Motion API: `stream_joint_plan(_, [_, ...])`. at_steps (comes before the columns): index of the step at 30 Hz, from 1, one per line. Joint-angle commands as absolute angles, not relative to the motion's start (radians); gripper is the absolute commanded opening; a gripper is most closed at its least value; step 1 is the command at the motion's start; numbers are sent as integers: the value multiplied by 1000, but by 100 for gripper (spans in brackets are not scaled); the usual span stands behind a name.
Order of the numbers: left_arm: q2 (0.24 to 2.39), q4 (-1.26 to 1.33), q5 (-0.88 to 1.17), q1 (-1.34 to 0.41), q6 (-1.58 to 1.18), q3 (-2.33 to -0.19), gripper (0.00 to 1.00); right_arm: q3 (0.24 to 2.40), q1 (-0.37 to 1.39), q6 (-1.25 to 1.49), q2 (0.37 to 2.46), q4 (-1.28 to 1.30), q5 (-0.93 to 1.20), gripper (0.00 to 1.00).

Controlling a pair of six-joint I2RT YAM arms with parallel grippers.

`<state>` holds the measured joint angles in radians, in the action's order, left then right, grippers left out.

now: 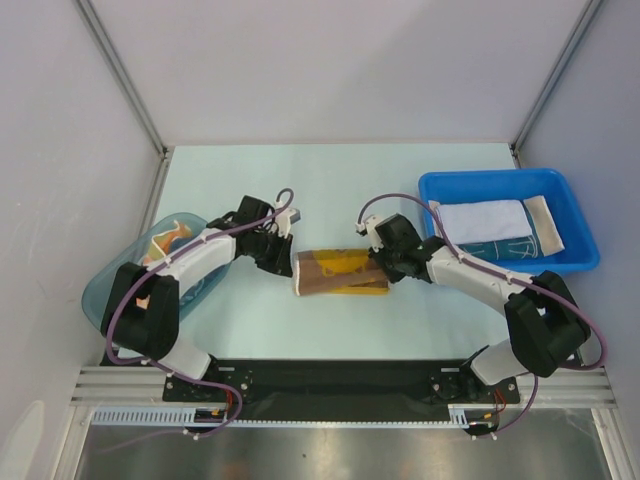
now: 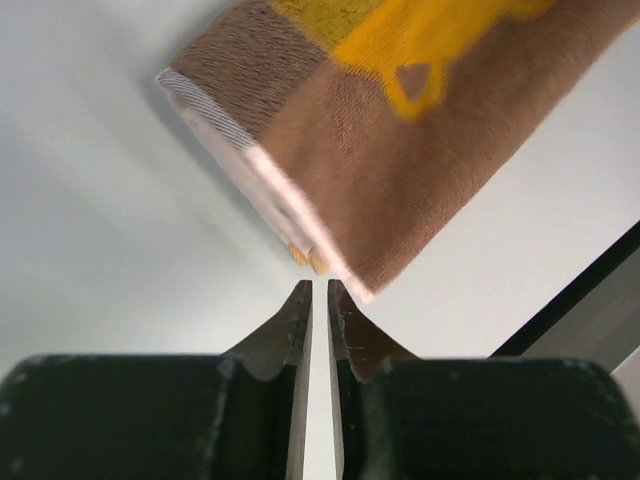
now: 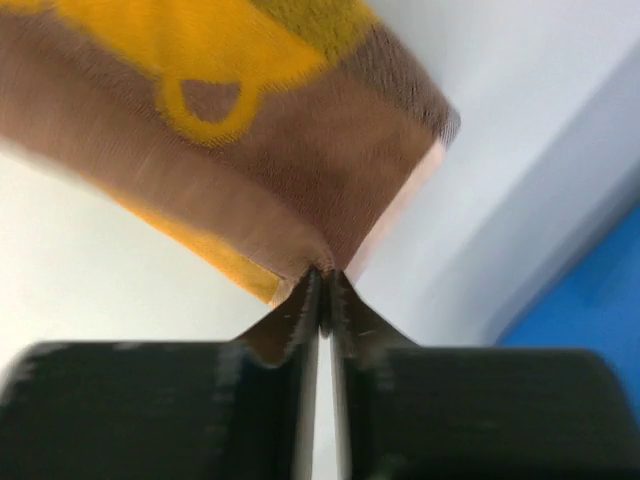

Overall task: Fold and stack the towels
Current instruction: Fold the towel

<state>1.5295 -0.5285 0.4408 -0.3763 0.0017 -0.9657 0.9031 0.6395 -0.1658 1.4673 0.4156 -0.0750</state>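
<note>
A folded brown towel [image 1: 338,270] with a yellow figure lies mid-table between both grippers. My left gripper [image 1: 285,262] is at its left end. In the left wrist view the jaws [image 2: 317,288] stand a narrow slit apart with nothing between them, and the brown towel's [image 2: 400,150] corner lies just beyond the tips. My right gripper [image 1: 383,268] is at the right end. In the right wrist view it [image 3: 322,275] is shut on a fold of the brown towel [image 3: 250,170]. A white towel [image 1: 485,220] and a teal one [image 1: 505,248] lie in the blue bin.
The blue bin [image 1: 500,180] stands at the right, with a cream cloth [image 1: 546,225] along its right side. A translucent teal tub [image 1: 108,290] at the left holds an orange towel [image 1: 168,240]. A black rail [image 1: 340,375] runs along the near edge.
</note>
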Motion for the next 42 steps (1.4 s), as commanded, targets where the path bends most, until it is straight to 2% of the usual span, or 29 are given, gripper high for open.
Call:
stream_joint_plan(1, [1516, -564, 396, -385, -21, -954, 18, 920, 638, -126, 1465, 497, -163, 17])
stream_joint_plan(6, [1480, -588, 350, -385, -46, -971, 29, 983, 621, -39, 1416, 598, -120, 29])
stream_joint_plan(10, [1491, -578, 327, -387, -96, -1009, 32, 1025, 618, 58, 1385, 611, -28, 33])
stream_joint_plan(12, [1523, -565, 380, -388, -152, -1019, 30, 1032, 618, 118, 1399, 592, -11, 33])
stream_joint_plan(14, [1528, -522, 429, -399, -225, -1000, 31, 1032, 620, 152, 1411, 592, -34, 34])
stream_joint_plan(15, [1516, -508, 428, -419, -247, -988, 35, 1034, 618, 169, 1423, 594, -52, 35])
stream_joint_plan(17, [1497, -482, 379, -443, -329, -942, 41, 1040, 603, 297, 1440, 624, -170, 36])
stream_joint_plan(18, [1488, -476, 326, -469, -357, -927, 45, 1052, 594, 364, 1460, 638, -188, 38])
stream_joint_plan(20, [1459, -428, 327, -494, -426, -870, 48, 1043, 580, 499, 1468, 649, -196, 39])
stream_joint_plan(25, [1384, -362, 221, -538, -546, -772, 52, 994, 589, 647, 1457, 608, -224, 41])
stream_joint_plan(34, [1359, -229, 201, -545, -647, -672, 55, 930, 598, 771, 1470, 538, -282, 47])
stream_joint_plan(42, [1302, -124, 189, -545, -767, -588, 63, 887, 600, 862, 1489, 492, -267, 49])
